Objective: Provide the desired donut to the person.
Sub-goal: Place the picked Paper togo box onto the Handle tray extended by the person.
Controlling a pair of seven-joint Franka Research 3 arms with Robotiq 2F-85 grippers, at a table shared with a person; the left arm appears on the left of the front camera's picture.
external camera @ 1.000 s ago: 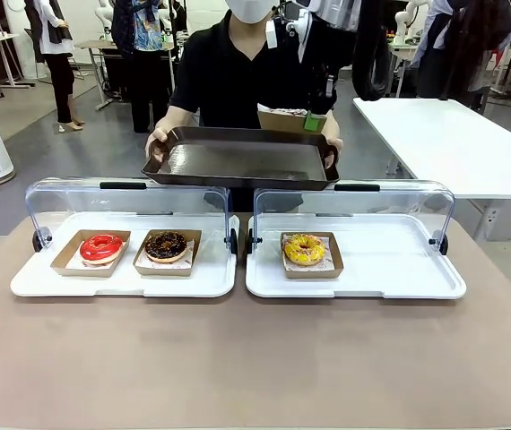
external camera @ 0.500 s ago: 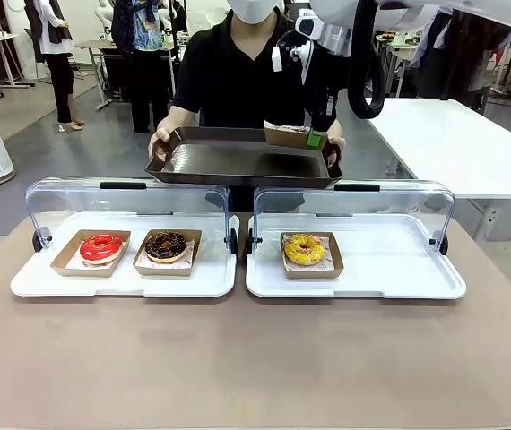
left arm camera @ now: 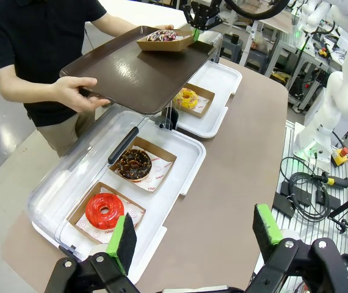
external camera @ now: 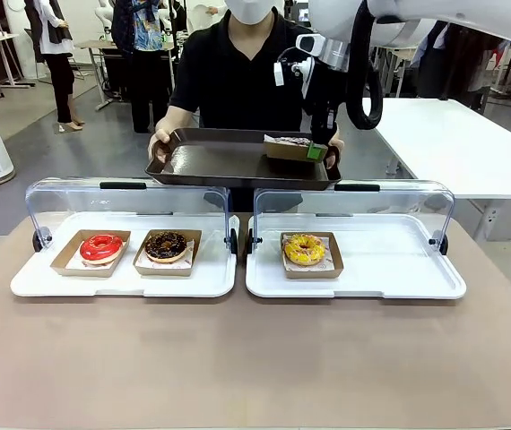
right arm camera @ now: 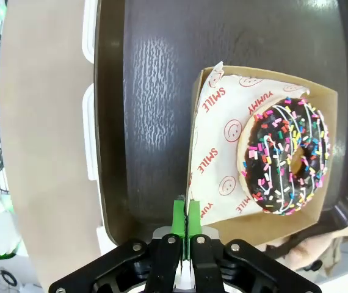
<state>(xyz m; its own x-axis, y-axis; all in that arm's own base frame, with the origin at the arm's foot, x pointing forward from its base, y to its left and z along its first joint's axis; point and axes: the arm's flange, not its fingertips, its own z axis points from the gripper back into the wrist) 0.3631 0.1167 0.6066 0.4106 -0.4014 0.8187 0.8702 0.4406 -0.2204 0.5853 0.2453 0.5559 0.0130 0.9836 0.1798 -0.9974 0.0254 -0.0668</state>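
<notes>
Pinching the near wall of a shallow brown cardboard box (right arm camera: 284, 227), the right tool (right arm camera: 185, 213) has its 2 green pads pressed on that thin wall, beside the edge of the white paper liner with red print (right arm camera: 213, 152). Inside the box lies the chocolate-iced ring donut with coloured sprinkles (right arm camera: 287, 159). The box sits in a corner of the dark brown rectangular serving tray (right arm camera: 143, 91). From the front, the right tool reaches down to that corner from above. The person in a black short-sleeved shirt (external camera: 238, 72) holds this tray roughly level with a hand (external camera: 160, 141) at each short end, at the far side of the tan surface (external camera: 255, 358).

The left tool (left arm camera: 193, 235) hangs high over the surface, its 2 fingers spread wide with nothing between them. Below the serving tray, 2 white plastic display trays with raised clear lids stand side by side on the surface. The left display tray (external camera: 31, 282) carries a red-glazed ring donut (external camera: 101, 247) and a dark chocolate-glazed donut (external camera: 166, 245), each in its own cardboard box. The right display tray (external camera: 399, 269) carries a yellow-iced donut (external camera: 304, 249), likewise boxed
</notes>
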